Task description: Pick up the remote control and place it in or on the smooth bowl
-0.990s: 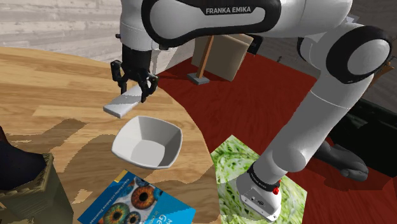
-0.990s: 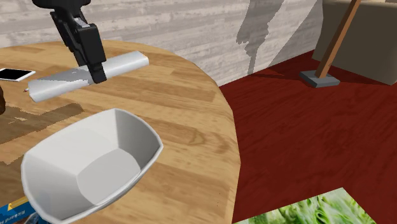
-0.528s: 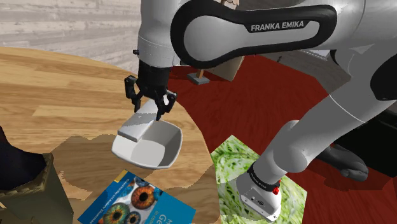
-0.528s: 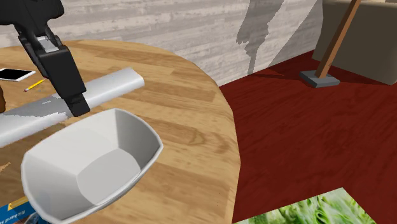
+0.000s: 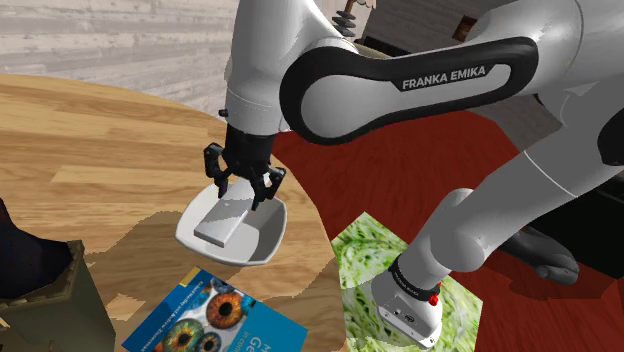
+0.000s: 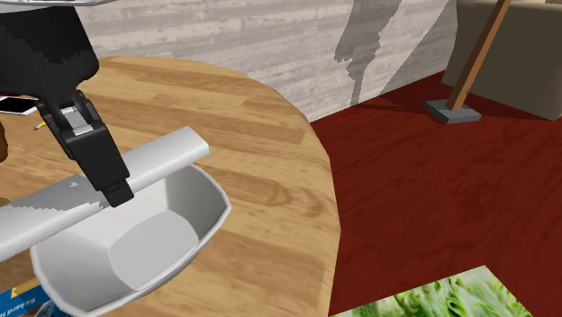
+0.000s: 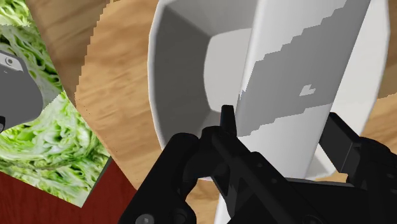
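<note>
A long, flat white-and-grey remote control [image 5: 222, 218] hangs tilted over the white square-sided bowl [image 5: 268, 238], its low end above the rim. My black gripper [image 5: 241, 196] is shut on the remote's upper half. In the second exterior view the remote [image 6: 153, 155] lies as a bar across the bowl [image 6: 180, 257], with the gripper [image 6: 113, 185] clasping its middle. The wrist view has both fingers [image 7: 224, 124] pressed against the remote [image 7: 305, 70], and the bowl's hollow [image 7: 184, 70] lies right beneath. I cannot tell whether the remote touches the bowl.
The bowl stands near the round wooden table's edge [image 6: 320, 180]. A blue book with eye pictures [image 5: 215, 318] lies just in front of it, and an olive box [image 5: 50, 300] stands at the lower left. A phone [image 6: 22, 105] lies farther back. Red floor and a green mat [image 5: 375, 260] lie beyond.
The gripper has carried the remote from above the bare tabletop over to the bowl and lowered it, so its low end now hangs above the rim.
</note>
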Robot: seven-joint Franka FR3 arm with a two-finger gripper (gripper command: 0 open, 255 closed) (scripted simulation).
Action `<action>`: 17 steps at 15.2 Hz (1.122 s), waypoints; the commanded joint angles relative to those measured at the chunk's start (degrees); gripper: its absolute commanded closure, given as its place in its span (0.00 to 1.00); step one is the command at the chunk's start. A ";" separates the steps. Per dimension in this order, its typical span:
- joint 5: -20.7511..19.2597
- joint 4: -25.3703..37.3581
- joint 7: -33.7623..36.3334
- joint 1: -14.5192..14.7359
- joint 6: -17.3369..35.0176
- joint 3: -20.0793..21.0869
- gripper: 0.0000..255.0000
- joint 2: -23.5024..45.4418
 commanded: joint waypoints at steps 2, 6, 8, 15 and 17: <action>-0.31 -1.63 0.26 -0.04 2.42 0.39 1.00 0.85; -0.88 -3.65 0.76 -0.11 5.65 0.96 1.00 2.22; -1.11 -4.28 0.96 -0.14 6.72 1.15 1.00 2.73; -1.12 -4.28 0.96 -0.13 6.72 1.15 1.00 2.73; -1.11 -4.29 0.96 -0.13 6.73 1.15 0.00 2.73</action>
